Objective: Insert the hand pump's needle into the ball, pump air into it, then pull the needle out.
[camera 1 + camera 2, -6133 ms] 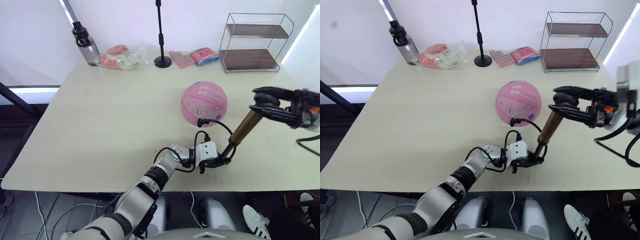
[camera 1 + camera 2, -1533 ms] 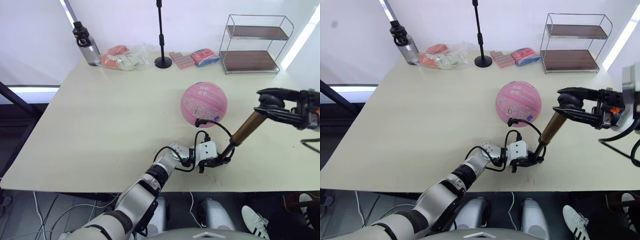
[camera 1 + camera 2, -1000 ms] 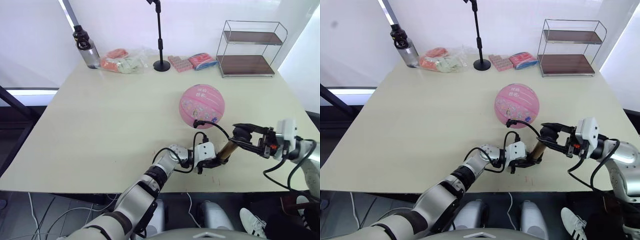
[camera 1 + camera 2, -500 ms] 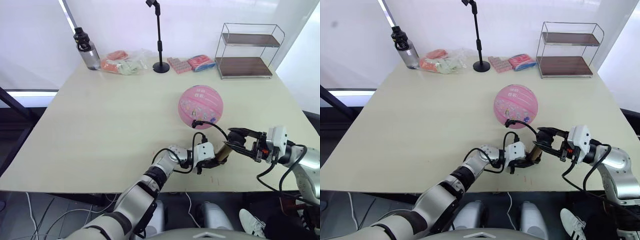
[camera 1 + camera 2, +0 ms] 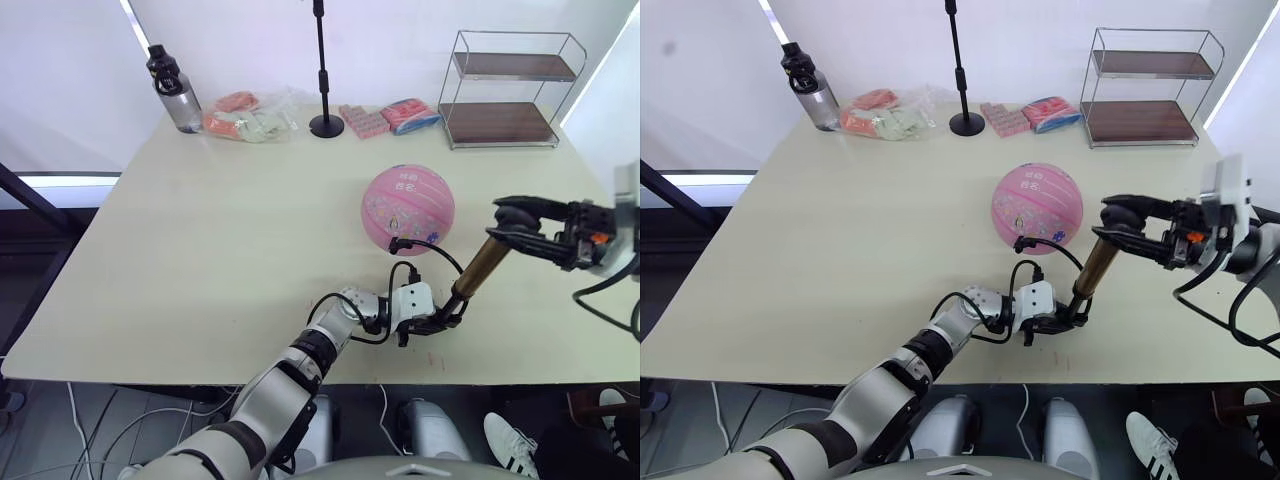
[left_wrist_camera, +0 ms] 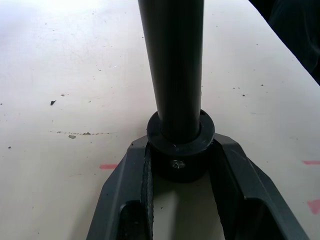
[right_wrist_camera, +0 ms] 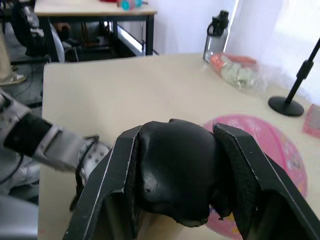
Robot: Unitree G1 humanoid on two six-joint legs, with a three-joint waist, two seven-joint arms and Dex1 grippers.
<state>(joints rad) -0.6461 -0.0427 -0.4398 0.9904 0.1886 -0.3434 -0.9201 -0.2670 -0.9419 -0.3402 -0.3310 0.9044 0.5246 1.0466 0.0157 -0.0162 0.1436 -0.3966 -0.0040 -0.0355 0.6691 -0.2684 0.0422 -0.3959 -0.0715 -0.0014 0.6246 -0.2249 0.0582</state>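
Beige tabletop (image 5: 200, 230) lay under both my arms. My left gripper (image 6: 176, 167) was clamped on the black base cap of the hand pump (image 5: 474, 272) near the front edge — my right gripper (image 7: 175, 170) was closed around its black handle, the pump tilted between them. Its hose (image 5: 432, 248) looped to the pink ball (image 5: 407, 207), where the needle (image 5: 397, 243) met the ball's near side.

Count: one ball (image 5: 408, 209); one hand pump (image 5: 474, 273); one water bottle (image 5: 173, 88); one stand pole (image 5: 323, 66); one two-tier wire shelf (image 5: 510, 88); three snack packets, at 12 o'clock; two grippers.
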